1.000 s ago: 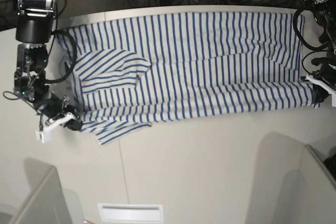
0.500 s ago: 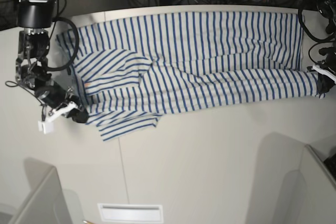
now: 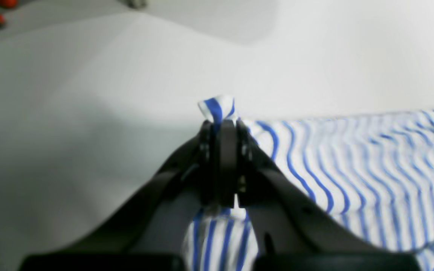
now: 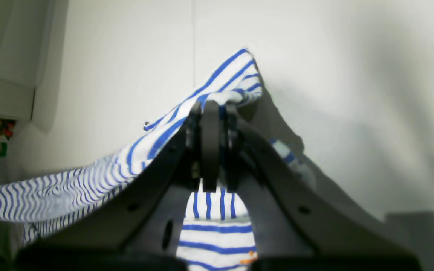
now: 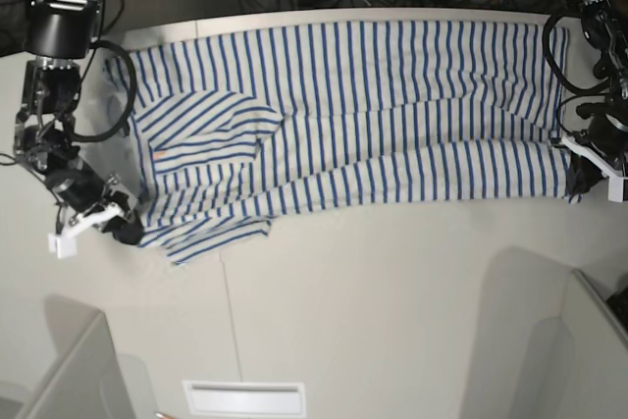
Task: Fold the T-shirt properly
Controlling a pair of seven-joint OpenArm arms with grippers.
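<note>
Though blurred at the wrists, one T-shirt (image 5: 353,125); left hand (image 5: 581,182), right hand (image 5: 126,231), both clamped on it.

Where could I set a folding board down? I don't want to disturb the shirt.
Free: the wide bare table below the T-shirt's lower edge, between the two grey corner panels. Crowded: the upper half, covered by the shirt up to the table's far edge, and both ends, where the left gripper and right gripper pinch its corners.

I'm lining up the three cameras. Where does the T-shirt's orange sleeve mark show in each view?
Base: orange mark at left, on the folded sleeve.
Right wrist: bottom centre, below the right gripper.
Left wrist: not in view.
Shared landmark: the blue-striped T-shirt.
</note>
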